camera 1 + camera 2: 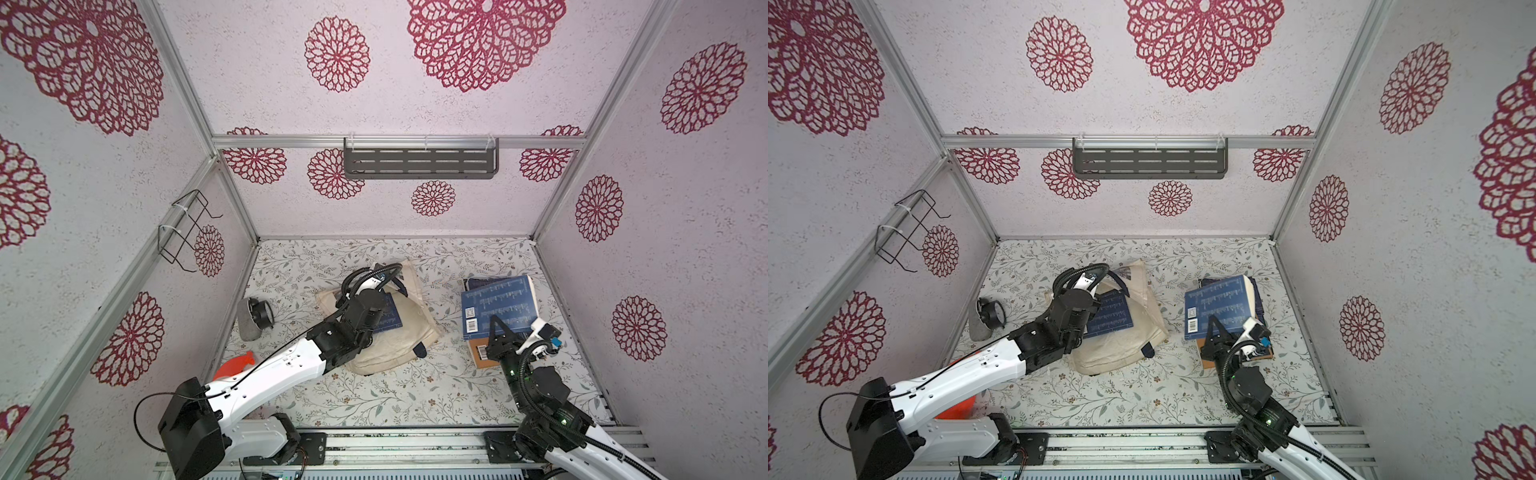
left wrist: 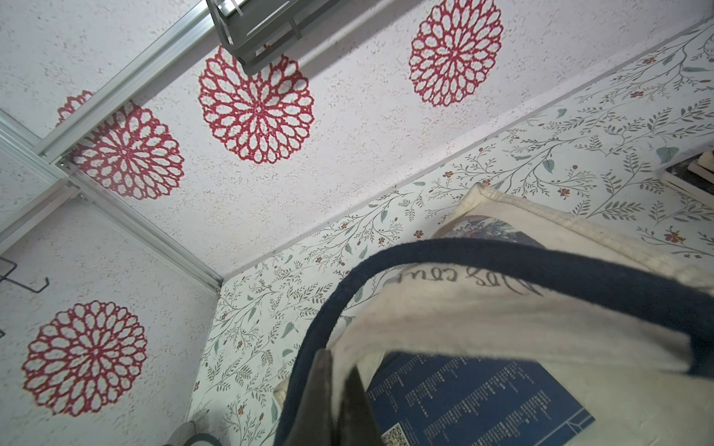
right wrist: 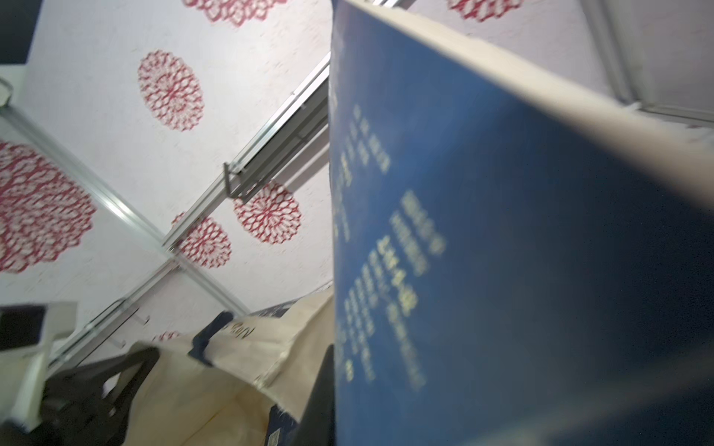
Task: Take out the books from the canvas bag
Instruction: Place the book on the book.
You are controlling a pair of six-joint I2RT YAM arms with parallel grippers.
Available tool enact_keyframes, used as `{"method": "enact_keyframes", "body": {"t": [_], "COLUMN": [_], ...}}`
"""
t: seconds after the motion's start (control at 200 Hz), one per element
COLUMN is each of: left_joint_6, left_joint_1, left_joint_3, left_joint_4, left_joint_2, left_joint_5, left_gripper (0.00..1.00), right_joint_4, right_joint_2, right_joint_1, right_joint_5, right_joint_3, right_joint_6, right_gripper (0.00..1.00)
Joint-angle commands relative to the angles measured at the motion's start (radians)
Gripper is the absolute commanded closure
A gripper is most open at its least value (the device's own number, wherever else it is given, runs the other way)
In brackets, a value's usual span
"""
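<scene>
Floral-print table (image 1: 374,395) | left fingers (image 2: 322,390) clench canvas bag (image 1: 399,349) | right fingers (image 3: 318,405) grip flat blue book (image 1: 498,303)

One bag (image 1: 399,353), at least four books (image 1: 496,305)

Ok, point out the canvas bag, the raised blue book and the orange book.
canvas bag (image 1: 390,349): a top view, cream fabric.
raised blue book (image 1: 496,305): a top view, cover's middle.
orange book (image 1: 484,363): a top view, exposed corner.
</scene>
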Motion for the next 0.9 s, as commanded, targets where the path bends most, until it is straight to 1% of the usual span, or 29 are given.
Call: {"method": "enact_keyframes", "body": {"t": [0.0,0.15,0.31,0.385,0.585,0.721,0.891], "left_joint_6": [-0.022,-0.029,-0.029,-0.028,-0.032,-0.036,-0.038], "left_joint_1": [0.016,0.015,0.016,0.014,0.012,0.012,0.012], "left_joint_3": [0.029,0.036,0.036,0.036,0.035,0.038,0.04], "left_joint_4": [-0.007,-0.019,-0.023,-0.024,-0.027,-0.033,-0.036], "left_joint_2": [-0.008,-0.003,-0.009,-0.012,-0.011,-0.011,-0.011], "left_joint_5": [-0.021,-0.018,-0.016,-0.015,-0.006,-0.004,-0.003], "left_gripper": [1.0,1.0,1.0,1.0,1.0,1.0,1.0], "right_joint_4": [-0.147,-0.227,-0.225,-0.198,-0.139,-0.12,-0.073], "right_joint_2": [-0.054,-0.042,0.03,0.054,0.088,0.138,0.219], "right_joint_1": [-0.035,-0.084,-0.176,-0.238,-0.425,-0.546,-0.67], "right_joint_5": [0.113,0.091,-0.02,-0.092,-0.313,-0.454,-0.61], "right_joint_3": [-0.005,-0.023,-0.034,-0.051,-0.111,-0.129,-0.143], "right_joint_6": [0.156,0.246,0.289,0.295,0.367,0.403,0.425], "right_gripper": [1.0,1.0,1.0,1.0,1.0,1.0,1.0]}}
